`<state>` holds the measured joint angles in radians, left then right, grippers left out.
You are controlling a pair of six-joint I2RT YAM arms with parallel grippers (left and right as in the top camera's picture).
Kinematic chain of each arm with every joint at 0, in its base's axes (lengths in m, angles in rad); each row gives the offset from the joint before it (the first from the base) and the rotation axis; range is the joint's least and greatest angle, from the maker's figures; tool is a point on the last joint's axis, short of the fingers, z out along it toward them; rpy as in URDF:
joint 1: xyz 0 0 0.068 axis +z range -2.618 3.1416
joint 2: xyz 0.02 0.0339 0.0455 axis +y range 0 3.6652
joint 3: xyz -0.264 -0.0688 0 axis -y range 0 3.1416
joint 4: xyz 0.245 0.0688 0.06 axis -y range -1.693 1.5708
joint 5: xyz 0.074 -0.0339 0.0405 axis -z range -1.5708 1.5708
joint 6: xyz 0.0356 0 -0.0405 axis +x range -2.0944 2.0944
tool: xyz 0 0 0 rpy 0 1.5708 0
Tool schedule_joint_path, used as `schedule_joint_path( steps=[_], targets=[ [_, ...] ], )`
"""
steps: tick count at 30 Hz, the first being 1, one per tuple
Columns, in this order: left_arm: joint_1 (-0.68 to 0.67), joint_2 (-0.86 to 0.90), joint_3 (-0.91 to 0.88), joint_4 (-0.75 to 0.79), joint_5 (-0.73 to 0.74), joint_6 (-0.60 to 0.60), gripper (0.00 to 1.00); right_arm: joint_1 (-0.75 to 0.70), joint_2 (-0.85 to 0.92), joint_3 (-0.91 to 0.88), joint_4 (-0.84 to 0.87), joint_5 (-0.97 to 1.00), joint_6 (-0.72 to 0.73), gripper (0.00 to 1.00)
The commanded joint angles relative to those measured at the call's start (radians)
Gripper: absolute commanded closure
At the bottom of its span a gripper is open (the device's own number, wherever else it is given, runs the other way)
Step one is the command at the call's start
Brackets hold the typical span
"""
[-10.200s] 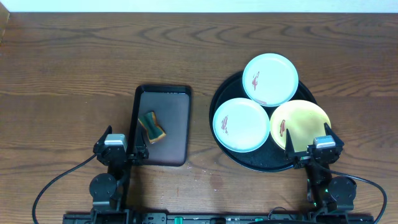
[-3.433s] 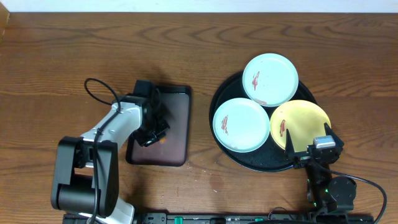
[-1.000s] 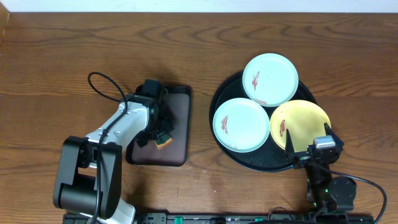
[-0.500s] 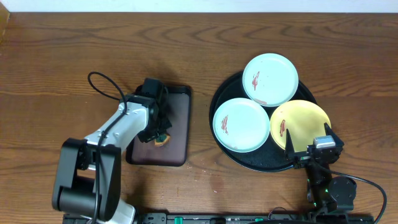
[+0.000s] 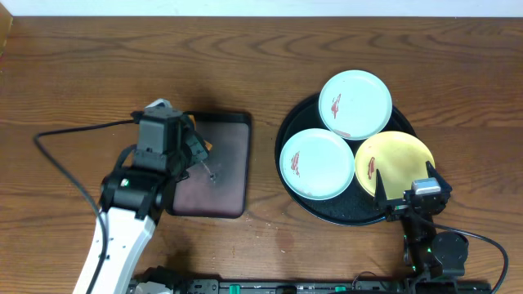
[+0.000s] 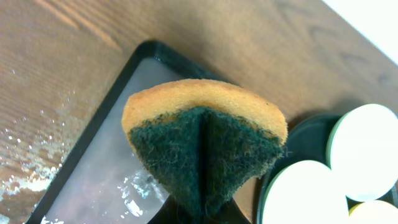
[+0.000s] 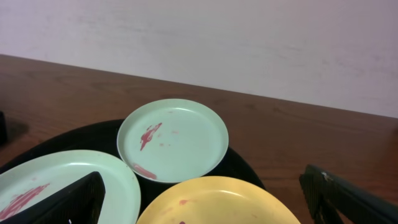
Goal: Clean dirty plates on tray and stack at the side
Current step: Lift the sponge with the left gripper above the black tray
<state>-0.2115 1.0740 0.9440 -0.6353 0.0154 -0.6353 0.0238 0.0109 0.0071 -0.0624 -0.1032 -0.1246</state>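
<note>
Three dirty plates lie on the round black tray: a pale blue one at the back, a pale blue one at the front left and a yellow one at the front right. Each shows a red-brown smear. My left gripper hangs above the small rectangular tray, shut on a folded sponge that is orange with a dark green scouring face. The sponge hides most of the fingers. My right gripper rests open at the round tray's near edge, over the yellow plate.
The dark rectangular tray left of the round tray is wet, with water drops on it. Splashes mark the wood beside it. Bare wooden table lies all around.
My left gripper has shut on the sponge and lifted it off the rectangular tray, with the arm rising and moving forward. The right arm and the plates have not moved.
</note>
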Motion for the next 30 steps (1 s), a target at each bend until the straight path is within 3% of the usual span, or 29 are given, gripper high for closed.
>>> schedule_joint_path(
  steps=[1,7,9,13,18,22,28,30],
  targets=[
    [0.002,0.033,-0.037,0.049,-0.110,-0.008,0.93,0.007,-0.005,-0.002,-0.003,0.001,-0.011,0.01],
    [0.003,0.227,-0.114,0.224,-0.076,0.015,0.93,0.007,-0.005,-0.002,-0.003,0.001,-0.011,0.01],
    [0.003,0.243,-0.111,0.295,-0.076,0.086,0.93,0.007,-0.005,-0.002,-0.004,0.001,-0.011,0.01],
    [0.002,0.124,-0.082,0.343,-0.045,0.222,0.93,0.007,-0.005,-0.002,-0.003,0.001,-0.011,0.01],
    [0.002,-0.139,-0.076,0.364,0.019,0.224,0.93,0.007,-0.005,-0.002,-0.004,0.001,-0.011,0.01],
    [0.002,-0.226,-0.092,0.331,0.027,0.224,0.93,0.007,-0.005,-0.002,-0.003,0.001,-0.011,0.01],
    [0.002,-0.012,-0.311,0.477,0.027,0.227,0.93,0.007,-0.005,-0.002,-0.004,0.001,-0.011,0.01],
    [0.002,0.082,-0.314,0.502,0.027,0.304,0.93,0.007,-0.005,-0.002,-0.004,0.001,-0.011,0.01]
  ],
)
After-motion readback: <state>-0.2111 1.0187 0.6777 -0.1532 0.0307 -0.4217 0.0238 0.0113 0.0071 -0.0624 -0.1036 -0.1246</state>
